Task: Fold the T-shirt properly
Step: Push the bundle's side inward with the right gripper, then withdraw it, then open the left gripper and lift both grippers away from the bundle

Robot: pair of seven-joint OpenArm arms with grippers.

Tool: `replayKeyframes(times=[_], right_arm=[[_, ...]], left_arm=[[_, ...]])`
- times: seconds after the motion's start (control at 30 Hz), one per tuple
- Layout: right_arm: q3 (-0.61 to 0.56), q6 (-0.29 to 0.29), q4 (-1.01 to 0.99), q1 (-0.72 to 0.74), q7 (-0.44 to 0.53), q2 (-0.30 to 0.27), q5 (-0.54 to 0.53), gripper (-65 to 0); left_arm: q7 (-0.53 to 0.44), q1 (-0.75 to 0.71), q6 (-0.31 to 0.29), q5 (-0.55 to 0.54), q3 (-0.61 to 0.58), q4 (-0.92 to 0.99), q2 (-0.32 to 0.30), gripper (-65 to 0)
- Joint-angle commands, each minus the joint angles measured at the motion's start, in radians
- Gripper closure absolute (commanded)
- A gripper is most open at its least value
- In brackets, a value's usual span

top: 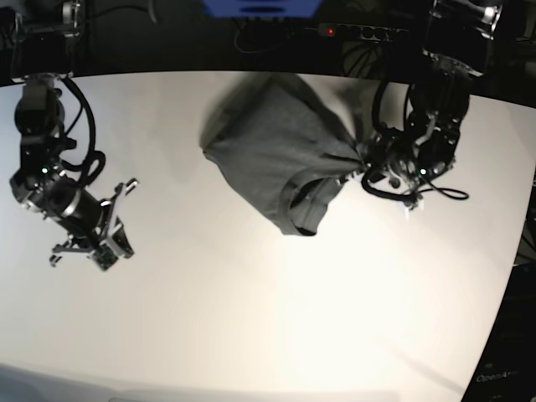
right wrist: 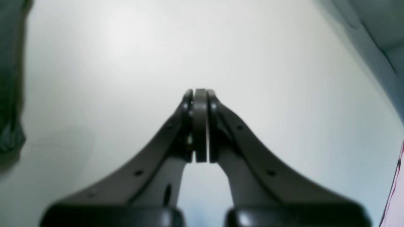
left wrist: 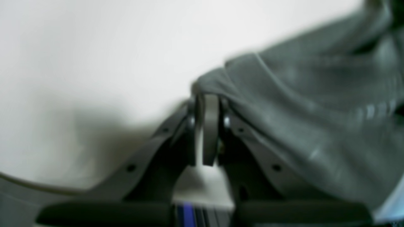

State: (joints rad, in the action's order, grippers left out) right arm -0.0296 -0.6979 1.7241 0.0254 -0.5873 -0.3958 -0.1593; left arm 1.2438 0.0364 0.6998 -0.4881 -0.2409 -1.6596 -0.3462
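The dark grey T-shirt (top: 272, 151) lies bunched on the white table (top: 251, 318) at the back middle, its ribbed neck (top: 306, 197) toward the front. My left gripper (top: 362, 167) is shut on the shirt's right-hand edge, and the fabric is pulled into a point there. In the left wrist view the fingertips (left wrist: 206, 97) pinch a fold of the T-shirt (left wrist: 315, 94), which drapes off to the right. My right gripper (top: 115, 244) hovers far to the left, apart from the shirt. It is shut (right wrist: 200, 93) with nothing between its fingers, and a strip of the T-shirt (right wrist: 11, 78) shows at that view's left edge.
A power strip (top: 352, 31) and cables lie behind the table's back edge. The table's right edge (top: 515, 251) runs diagonally close to the left arm. Dark floor lies beyond it.
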Motion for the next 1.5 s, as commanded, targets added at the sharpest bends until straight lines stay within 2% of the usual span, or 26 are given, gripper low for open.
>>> replayKeyframes(times=[0.0,0.17,0.27,0.43,0.63,0.8,1.0,1.27,1.37,1.47], right_arm=[[0.046,0.0,0.018,-0.002,0.017,-0.01,-0.009,-0.3],[0.204,0.0,0.034,-0.064,0.017,0.013,-0.007,-0.3],[0.253,0.0,0.04,-0.1,0.053,0.014,-0.007,-0.3],[0.26,0.0,0.035,-0.177,0.111,0.001,-0.006,-0.1],[0.262,0.0,0.038,-0.226,0.142,0.001,-0.006,-0.1],[0.262,0.0,0.034,-0.259,0.16,-0.002,-0.004,-0.1],[0.262,0.0,0.032,-0.295,0.186,-0.027,-0.004,-0.1],[0.257,0.0,0.032,-0.304,0.186,-0.027,-0.004,-0.1],[0.256,0.0,0.03,-0.307,0.186,-0.025,-0.004,-0.1],[0.265,0.0,0.029,-0.322,0.186,-0.027,-0.004,-0.1]], left_arm=[[-0.019,0.029,-0.002,0.015,-0.015,0.017,0.002,-3.1],[-0.112,0.082,-0.002,0.01,-0.105,0.16,0.017,-3.1],[-0.129,0.121,-0.002,0.01,-0.139,0.213,0.058,-3.1],[-0.138,0.179,-0.002,0.016,-0.173,0.272,0.115,-3.1],[-0.141,0.29,-0.002,0.016,-0.219,0.349,0.215,-3.1],[-0.2,0.357,-0.002,0.018,-0.268,0.43,0.276,-3.1],[-0.187,0.369,-0.002,0.018,-0.266,0.421,0.266,-3.1],[-0.18,0.351,-0.002,0.01,-0.243,0.295,0.157,-3.1],[-0.115,0.337,-0.002,0.01,-0.162,0.21,0.126,-3.1],[-0.014,0.282,-0.002,0.009,-0.05,0.042,0.078,-3.1]])
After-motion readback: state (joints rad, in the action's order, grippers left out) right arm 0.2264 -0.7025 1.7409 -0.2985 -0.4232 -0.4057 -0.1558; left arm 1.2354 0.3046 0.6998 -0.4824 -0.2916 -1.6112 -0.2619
